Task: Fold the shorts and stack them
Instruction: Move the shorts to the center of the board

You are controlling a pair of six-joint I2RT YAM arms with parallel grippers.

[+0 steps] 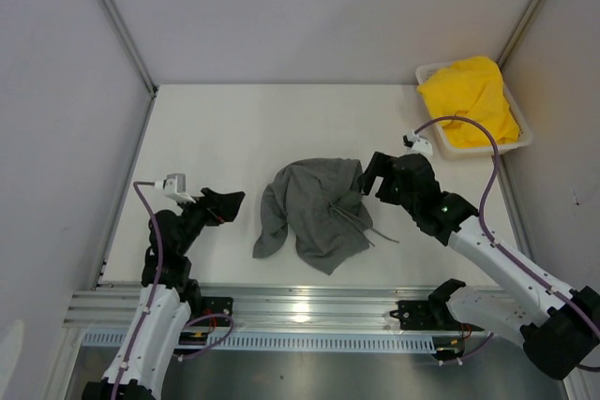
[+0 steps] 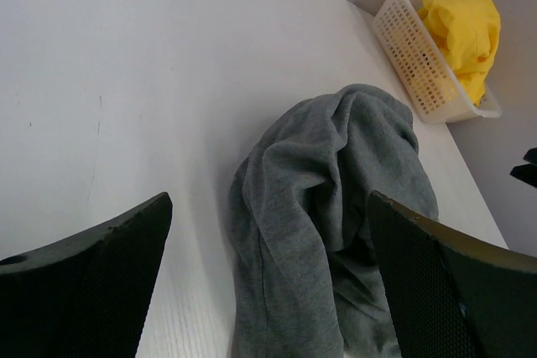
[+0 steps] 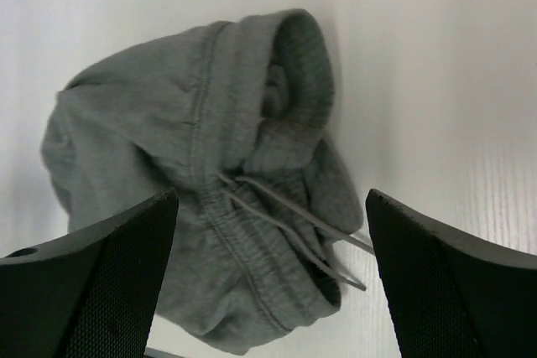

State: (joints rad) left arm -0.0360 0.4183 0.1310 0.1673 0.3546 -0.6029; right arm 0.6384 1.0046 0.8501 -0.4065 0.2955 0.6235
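Grey shorts [image 1: 314, 213] lie in a crumpled heap at the middle of the table [image 1: 216, 128], a little toward its near edge. Our right gripper [image 1: 367, 177] hovers at the heap's right side over the waistband, jaws spread wide and holding nothing. Our left gripper [image 1: 230, 205] hangs off to the left, apart from the cloth, equally wide and empty. We'd say spreading comes first: take two waistband corners, clear of the loose drawstring [image 3: 289, 224], and pull flat before any fold. Count: two pairs, grey here, yellow shorts [image 1: 469, 100] bundled in the one basket [image 1: 427, 72] at the far right corner; two grippers.
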